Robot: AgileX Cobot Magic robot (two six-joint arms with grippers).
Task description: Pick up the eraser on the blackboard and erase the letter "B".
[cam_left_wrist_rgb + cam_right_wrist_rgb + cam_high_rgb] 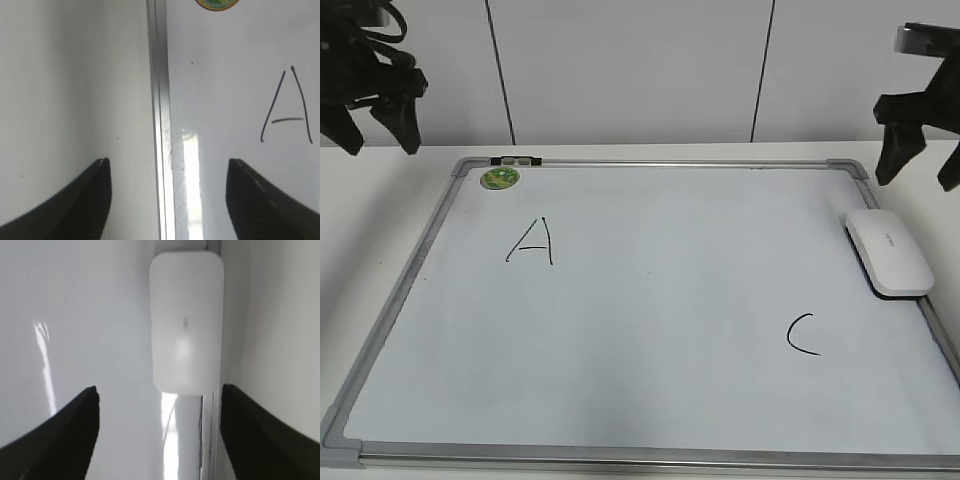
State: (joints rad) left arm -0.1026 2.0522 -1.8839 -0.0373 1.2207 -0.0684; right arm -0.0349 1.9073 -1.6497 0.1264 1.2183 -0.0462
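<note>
The blackboard (pixel 650 300) is a white board with a silver frame, lying flat on the table. The white eraser (pixel 889 251) lies on its right edge, and shows in the right wrist view (pixel 186 320). A black "A" (pixel 531 242) and a black "C" (pixel 802 335) are on the board. No letter "B" shows; the middle of the board is blank. My left gripper (pixel 378 125) hangs open above the board's left frame (pixel 160 115). My right gripper (pixel 920 165) hangs open and empty above the board's right edge, near the eraser.
A round green sticker (pixel 500 179) sits at the board's back left corner, beside a small black and grey clip (pixel 516 160). The white table (pixel 380 230) extends to both sides of the board. A white panelled wall (pixel 630 70) stands behind.
</note>
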